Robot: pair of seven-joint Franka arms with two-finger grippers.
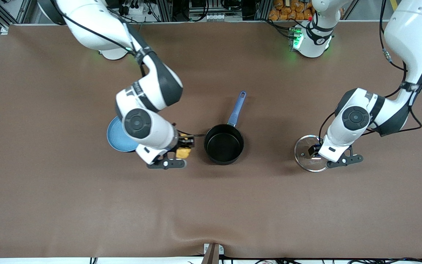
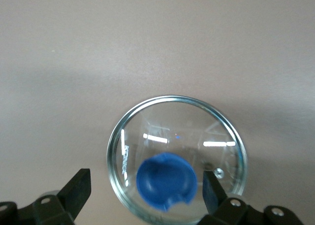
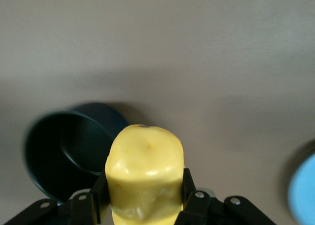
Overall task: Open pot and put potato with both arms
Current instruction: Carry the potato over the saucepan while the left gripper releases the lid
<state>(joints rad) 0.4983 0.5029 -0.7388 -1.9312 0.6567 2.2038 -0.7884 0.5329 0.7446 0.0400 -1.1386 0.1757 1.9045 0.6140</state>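
Evidently at the carry stage: lid off, potato lifted, nothing in the pot yet.

Table [image 1: 50, 205]: brown cloth, with a slight ridge toward the front camera.

Right arm [image 1: 148, 121]: reached down between plate [image 1: 117, 141] and pot [image 1: 224, 143]. Right gripper [image 1: 184, 146] clamped on the potato [image 1: 183, 152], held in the air over bare cloth just beside the pot rim (pot seen partly under the potato in the right wrist view, potato [image 3: 145, 173], pot [image 3: 64, 151]).

Left arm [image 1: 354, 121]: in motion over the lid [image 1: 308, 156], toward the left arm's end of the table, well apart from the pot. Left gripper [image 2: 145, 188] spread wide, fingers [image 2: 78, 188] either side of the blue knob [image 2: 165, 180] and clear of it; lid released, lying flat on the cloth.

Pot: open, empty, upright, blue handle [image 1: 236, 108] pointing toward the robot bases.

Risks noted, largest first:
- Release short of the rim: potato not yet over the opening, so a drop now judged to land on cloth or strike the rim and roll.
- Contact of right gripper with the pot wall during travel: light pot, likely pushed or spun by its handle.
- Slip in the grasp: rounded, smooth potato held by narrow pads (only the upper part visibly pinched).
- Left fingers catching the knob on retreat, dragging the lid.
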